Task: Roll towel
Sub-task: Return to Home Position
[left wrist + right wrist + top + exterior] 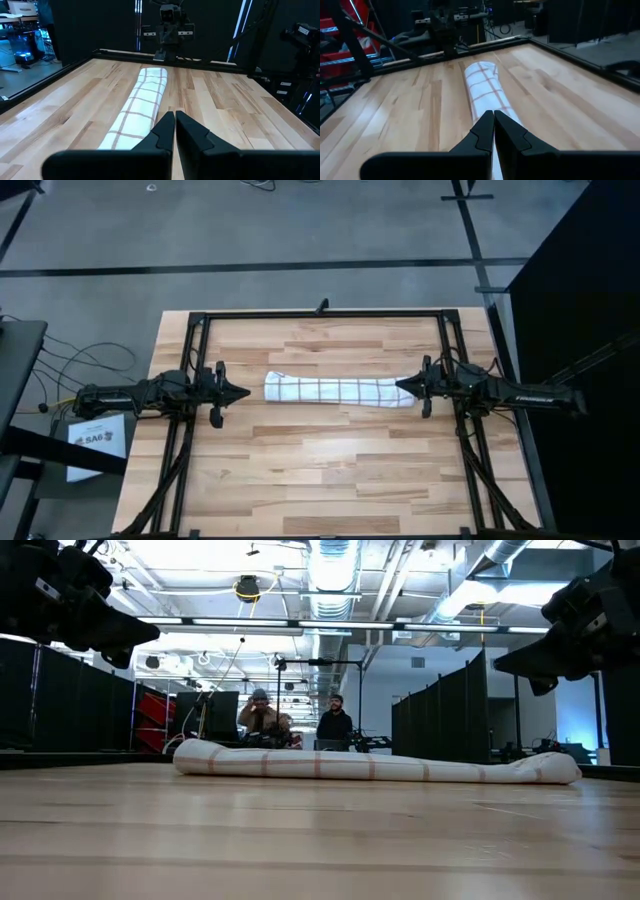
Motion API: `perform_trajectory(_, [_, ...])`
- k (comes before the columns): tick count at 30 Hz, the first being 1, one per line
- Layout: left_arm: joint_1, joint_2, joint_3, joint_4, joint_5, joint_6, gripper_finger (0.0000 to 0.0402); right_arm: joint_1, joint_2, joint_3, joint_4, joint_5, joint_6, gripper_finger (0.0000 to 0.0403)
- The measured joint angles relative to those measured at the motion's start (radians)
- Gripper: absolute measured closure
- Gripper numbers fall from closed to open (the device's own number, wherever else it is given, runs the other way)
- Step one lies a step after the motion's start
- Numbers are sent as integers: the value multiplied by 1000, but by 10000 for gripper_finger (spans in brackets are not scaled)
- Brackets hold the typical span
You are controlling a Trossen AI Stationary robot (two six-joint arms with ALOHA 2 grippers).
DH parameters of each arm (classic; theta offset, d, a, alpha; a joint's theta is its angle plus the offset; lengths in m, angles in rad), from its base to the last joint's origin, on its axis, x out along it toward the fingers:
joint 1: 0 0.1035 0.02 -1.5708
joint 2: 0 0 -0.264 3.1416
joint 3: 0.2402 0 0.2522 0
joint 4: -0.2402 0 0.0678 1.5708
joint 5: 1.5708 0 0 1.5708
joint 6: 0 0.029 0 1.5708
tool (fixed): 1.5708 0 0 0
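On a pale wooden desk [300,470], the white grid-checked cloth towel [340,392] lies rolled between the left gripper [243,392] and right gripper [402,386], both pinched together, empty; rolling looks done, arms need only retreat home.

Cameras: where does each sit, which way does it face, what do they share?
High view: overhead, facing straight down; both arms, left claw, right claw.
Low view: tabletop height, level across the towel; arms at upper corners.
Left wrist view: on left arm, facing right arm; own claw.
Right wrist view: on right arm, facing left arm; own claw.
Shared: the towel.
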Motion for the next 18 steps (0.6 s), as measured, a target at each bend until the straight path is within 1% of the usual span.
perform_trajectory(18, [0,0,0,0,0,0,402,1,2,0,-1,-2,-8,403])
